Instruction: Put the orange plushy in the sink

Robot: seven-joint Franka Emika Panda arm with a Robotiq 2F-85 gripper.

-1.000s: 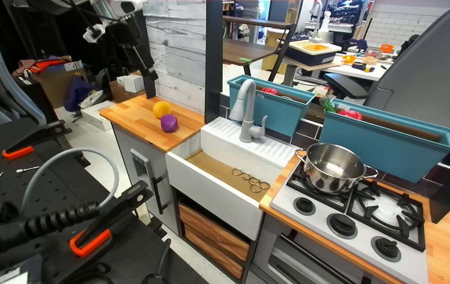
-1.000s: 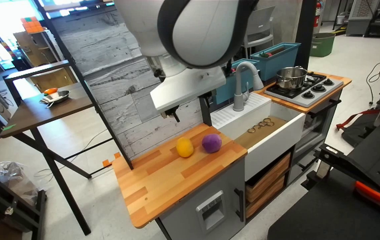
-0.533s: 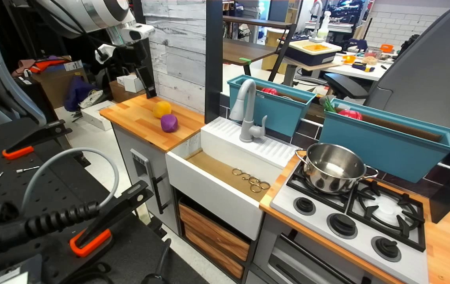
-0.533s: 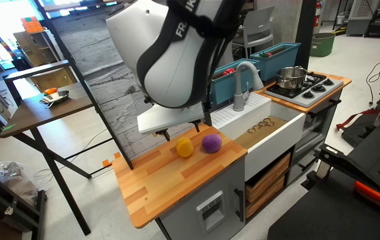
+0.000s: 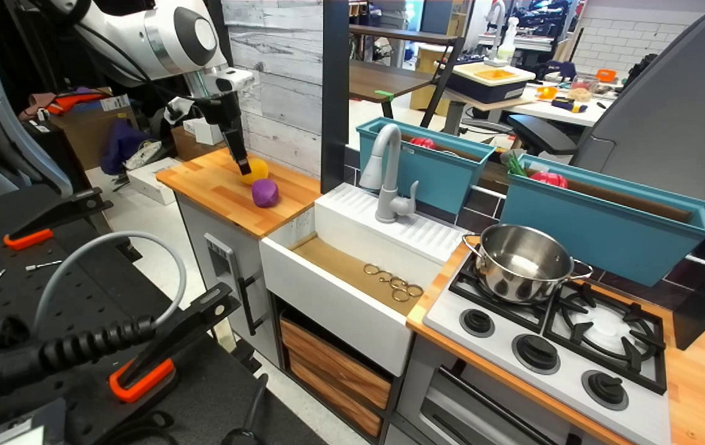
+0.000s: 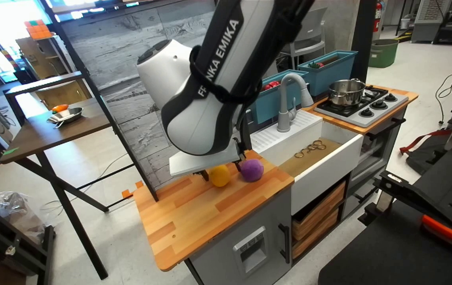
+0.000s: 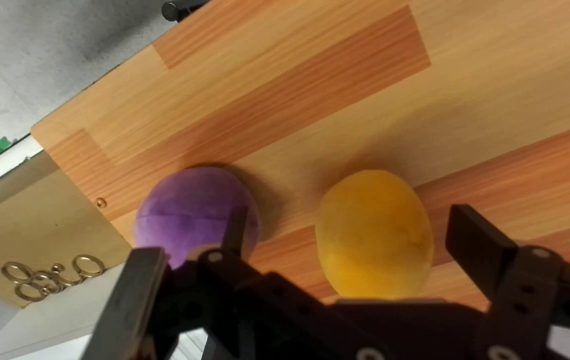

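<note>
1. Spread wide at the gripper (image 7: 349, 232), with the dark fingers (image 7: 479, 250) pointing down over the wooden counter (image 6: 186, 221); gripping nothing.
2. Can see the orange plushy (image 7: 372, 240) between the fingers, resting on the counter.
3. In the wrist view, can make out bare wood on both sides of the plushy: a thin strip toward the finger at that view's right, a broader one toward the finger at its left.
4. In an exterior view, can see one finger (image 5: 240, 154) in front of the plushy, hiding part of it.
5. Just outside the fingers, can see the purple toy (image 7: 187, 210), overlapped by a finger in the wrist view; cannot tell whether in contact.
6. Farther from the fingers, past the purple toy, can see the sink (image 5: 333, 309), with gold-coloured rings (image 5: 398, 282) on its tan floor and the grey faucet (image 5: 391, 167) on its back ledge.
7. Well apart from the fingers, beyond the sink, can see the steel pot (image 5: 522, 269) on the stove (image 5: 568, 364).
</note>
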